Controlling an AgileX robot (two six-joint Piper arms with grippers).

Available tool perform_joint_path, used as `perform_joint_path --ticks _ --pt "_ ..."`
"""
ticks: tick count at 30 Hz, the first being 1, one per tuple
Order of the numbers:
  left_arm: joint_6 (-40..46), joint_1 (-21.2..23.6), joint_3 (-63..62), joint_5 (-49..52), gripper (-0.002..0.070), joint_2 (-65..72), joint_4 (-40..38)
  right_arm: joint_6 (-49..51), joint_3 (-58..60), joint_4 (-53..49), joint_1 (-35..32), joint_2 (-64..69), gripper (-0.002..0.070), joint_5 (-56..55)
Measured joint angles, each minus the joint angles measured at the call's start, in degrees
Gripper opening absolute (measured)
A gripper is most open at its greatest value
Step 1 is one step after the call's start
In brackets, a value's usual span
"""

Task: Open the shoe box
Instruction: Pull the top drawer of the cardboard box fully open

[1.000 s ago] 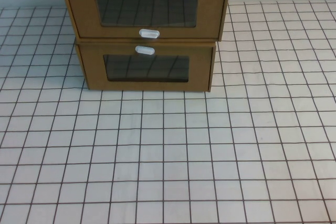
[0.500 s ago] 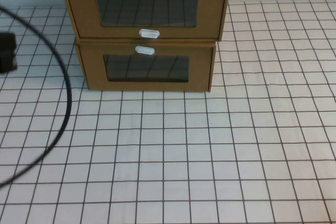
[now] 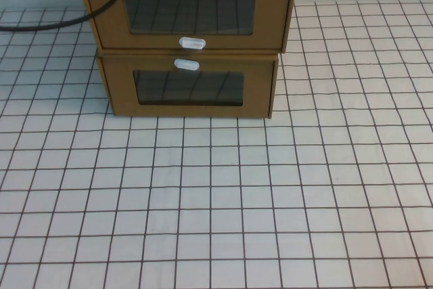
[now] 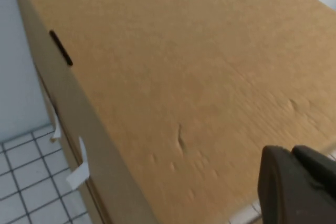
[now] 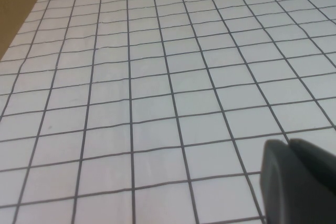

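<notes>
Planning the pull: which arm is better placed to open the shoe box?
Left, probably: the left gripper hovers above the upper shoe box; the right gripper, shut, is over gridded table.

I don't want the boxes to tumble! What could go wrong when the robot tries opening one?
1. The top shoe box just sits on the bottom shoe box; tugging its small white handle might drag the whole box forward instead.
2. The left gripper is above the top box's upper face, and a black cable crosses the box corner, so it might snag.
3. The right gripper, shut, hangs over the table away from the boxes, steadying nothing.
</notes>
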Motion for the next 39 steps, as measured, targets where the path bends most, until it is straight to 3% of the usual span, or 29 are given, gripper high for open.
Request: perform_joint_path --ticks 7,15,24,29,34,39 --pt "-2.1 -1.3 -17.0 5.7 -0.0002 13.3 0.3 0.0 0.0 0.0 0.0 0.0 -0.0014 0.0" --pt "-3.5 -4.7 -24.6 7.8 -0.0002 20.6 1.2 0.0 0.0 0.2 0.0 0.0 -0.0013 -2.4" --pt "-4.5 -4.8 -24.7 8.0 -0.0002 22.4 4.0 0.0 0.0 20.5 0.0 0.0 -0.0013 -16.7" --pt "-4.5 -4.8 -25.0 7.9 -0.0002 23.0 3.8 2.3 0.0 23.4 0.0 0.0 -0.0013 -22.2" --pt "-4.5 -4.8 -25.1 7.9 -0.0002 23.0 3.5 3.8 -7.1 23.6 0.0 1.9 -0.0014 -7.8" --pt "-4.5 -4.8 -25.1 7.9 -0.0002 23.0 3.5 -3.3 -21.5 23.3 0.0 12.9 -0.0013 11.7"
